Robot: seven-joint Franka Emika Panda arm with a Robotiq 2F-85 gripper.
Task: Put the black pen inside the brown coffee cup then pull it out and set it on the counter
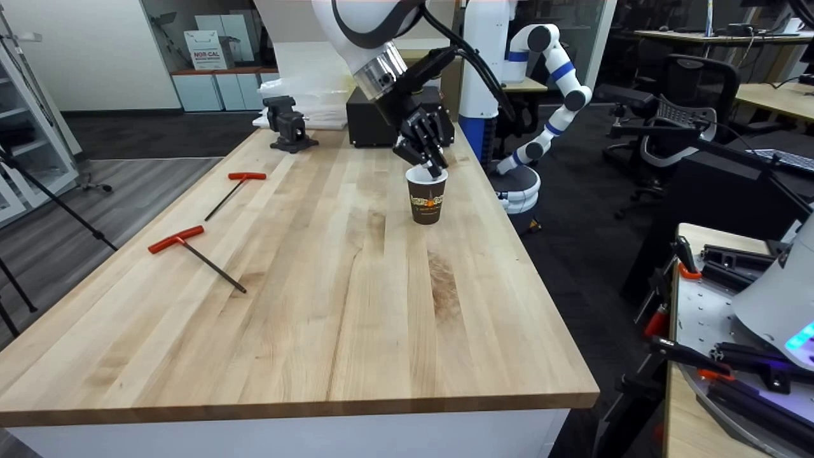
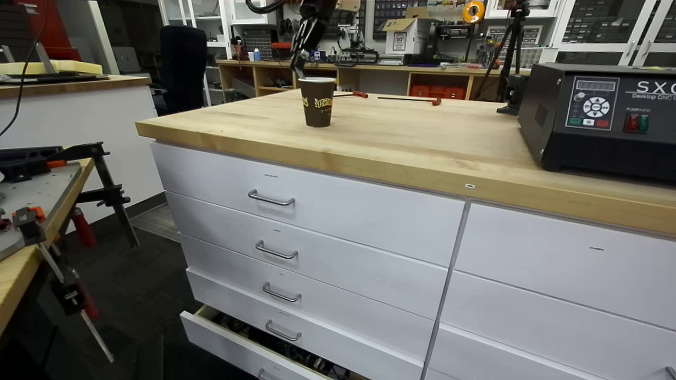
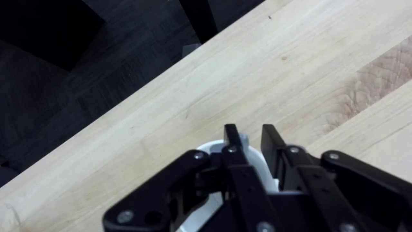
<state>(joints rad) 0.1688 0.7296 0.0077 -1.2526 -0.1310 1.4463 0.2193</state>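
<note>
The brown coffee cup (image 1: 425, 200) stands upright on the counter (image 1: 305, 331) near its edge, and it also shows in an exterior view (image 2: 318, 108). Its white rim (image 3: 257, 159) is partly hidden by the fingers in the wrist view. My gripper (image 1: 439, 166) points down at the cup's mouth. In the wrist view its two fingers (image 3: 249, 127) stand apart with a gap between them. A greyish rounded end (image 3: 244, 139) sticks up at the rim beside one finger; it may be the black pen's silvery section. The rest of the pen is hidden.
Two red-handled T-shaped tools (image 1: 178, 238) (image 1: 247, 176) lie on the counter. A black box (image 2: 607, 121) and a black clamp-like stand (image 1: 291, 127) stand on it too. White wrapped packs (image 1: 318, 102) lie at the far end. A lower drawer (image 2: 248, 343) is pulled open.
</note>
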